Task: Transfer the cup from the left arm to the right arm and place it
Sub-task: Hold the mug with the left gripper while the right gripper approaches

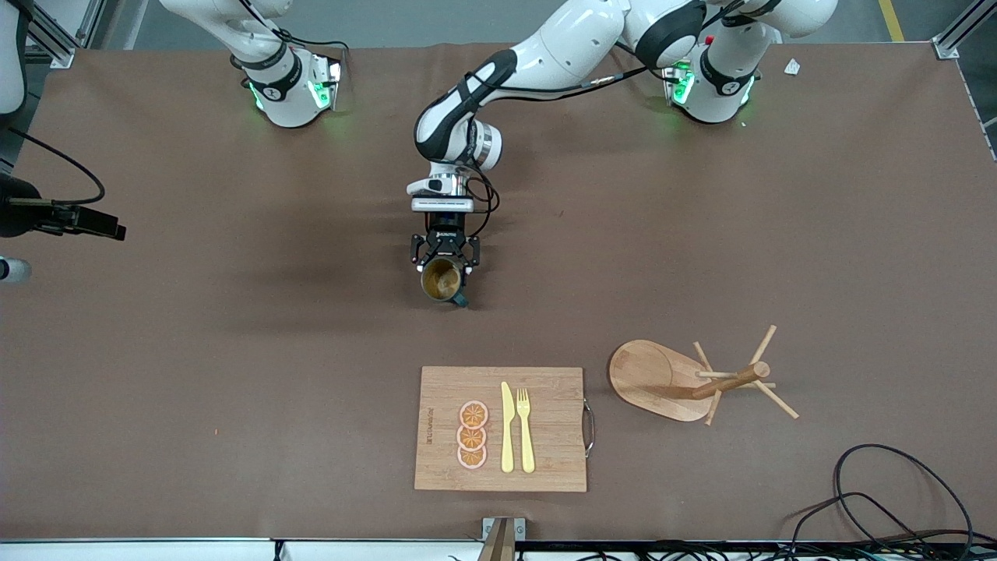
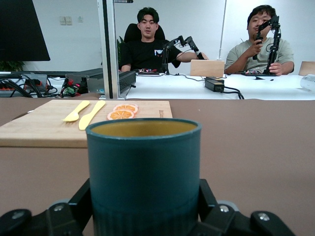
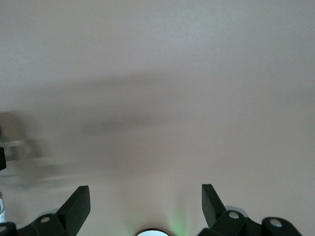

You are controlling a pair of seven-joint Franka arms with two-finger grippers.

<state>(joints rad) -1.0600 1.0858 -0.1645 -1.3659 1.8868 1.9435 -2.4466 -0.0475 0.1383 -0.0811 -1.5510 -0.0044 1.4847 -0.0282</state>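
Note:
The cup (image 1: 442, 279), dark teal with ribbed sides and a yellowish inside, stands upright near the middle of the table. My left gripper (image 1: 444, 266) is shut on its sides, reaching in level from the left arm's base. The handle (image 1: 461, 299) points toward the front camera. In the left wrist view the cup (image 2: 143, 167) fills the space between the black fingers (image 2: 209, 199) of the left gripper (image 2: 145, 201). I cannot tell whether its base touches the table. My right gripper (image 3: 145, 194) is open over bare brown table, with nothing between its fingers.
A wooden cutting board (image 1: 545, 389) with a yellow knife, a fork and orange slices lies nearer the front camera than the cup. Beside it, toward the left arm's end, lies a wooden peg rack (image 1: 662, 382). Black cables (image 1: 896, 499) coil at the near corner.

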